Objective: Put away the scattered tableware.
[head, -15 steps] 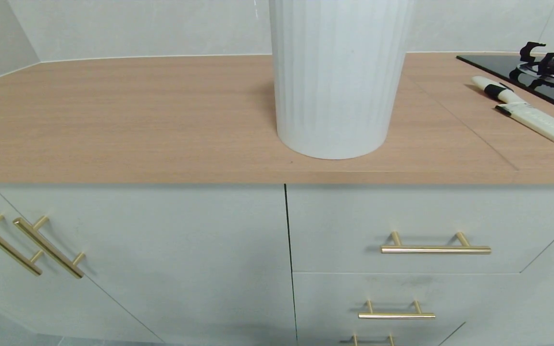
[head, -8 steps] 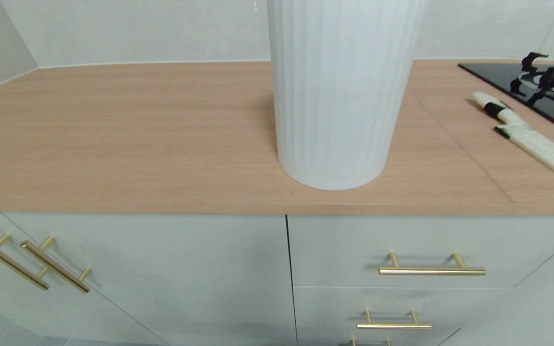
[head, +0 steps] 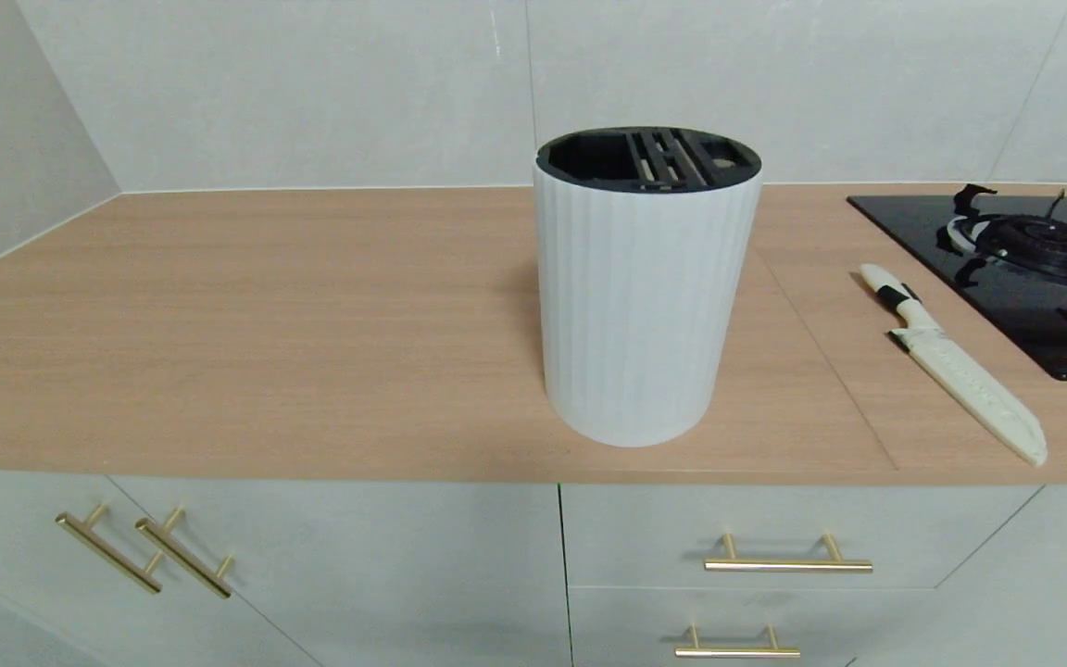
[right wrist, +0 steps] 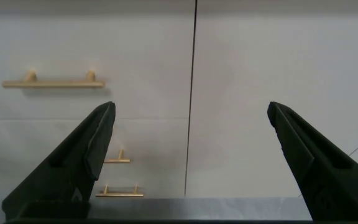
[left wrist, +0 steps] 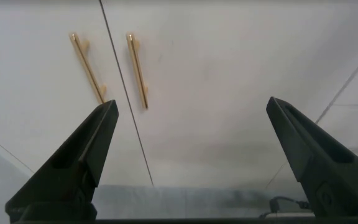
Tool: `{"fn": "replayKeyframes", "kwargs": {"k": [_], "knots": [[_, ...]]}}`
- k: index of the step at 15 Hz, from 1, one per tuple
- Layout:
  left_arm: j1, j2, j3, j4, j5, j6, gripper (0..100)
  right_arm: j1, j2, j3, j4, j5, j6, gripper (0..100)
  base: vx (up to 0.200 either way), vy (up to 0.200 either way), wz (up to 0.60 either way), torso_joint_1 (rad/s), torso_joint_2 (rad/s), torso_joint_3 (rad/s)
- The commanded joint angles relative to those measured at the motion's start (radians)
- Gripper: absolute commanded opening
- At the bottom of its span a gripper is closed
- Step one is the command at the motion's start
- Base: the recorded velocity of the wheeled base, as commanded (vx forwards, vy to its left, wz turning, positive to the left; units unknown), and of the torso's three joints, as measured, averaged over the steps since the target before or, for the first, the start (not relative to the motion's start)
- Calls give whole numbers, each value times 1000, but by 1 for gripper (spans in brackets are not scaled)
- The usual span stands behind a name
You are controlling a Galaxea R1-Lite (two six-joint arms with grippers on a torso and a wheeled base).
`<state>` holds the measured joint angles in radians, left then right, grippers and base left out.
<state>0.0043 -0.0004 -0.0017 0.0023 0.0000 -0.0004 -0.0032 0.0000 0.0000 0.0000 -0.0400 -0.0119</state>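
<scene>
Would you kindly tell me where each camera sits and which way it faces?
Head view: on the robot's head, looking forward and down at the countertop with the knife holder, knife and stove.
Left wrist view: on that wrist, facing cabinet doors; the open jaws of the left gripper frame the paired door handles.
Right wrist view: on that wrist, facing drawer fronts; the open jaws of the right gripper frame mostly a seam and a plain cabinet front.
Shared: head and left wrist views both show the paired door handles.

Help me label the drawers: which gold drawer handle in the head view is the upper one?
The handle just under the counter edge; the other drawer handle sits lower, near the picture's bottom.
</scene>
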Motion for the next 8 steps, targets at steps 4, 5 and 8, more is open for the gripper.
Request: {"fn": "replayKeyframes", "kwargs": {"k": [4, 5, 8], "knots": [[0, 0, 0, -1, 0, -1, 100, 0, 2, 0, 0, 0, 0, 100, 0, 0, 0, 248, -487, -260], [0, 0, 0, -1, 0, -1, 100, 0, 2, 0, 0, 0, 0, 100, 0, 0, 0, 246, -505, -261], [0, 0, 0, -1, 0, 0, 100, 0, 2, 0, 0, 0, 0, 100, 0, 0, 0, 242, -507, -261]]}}
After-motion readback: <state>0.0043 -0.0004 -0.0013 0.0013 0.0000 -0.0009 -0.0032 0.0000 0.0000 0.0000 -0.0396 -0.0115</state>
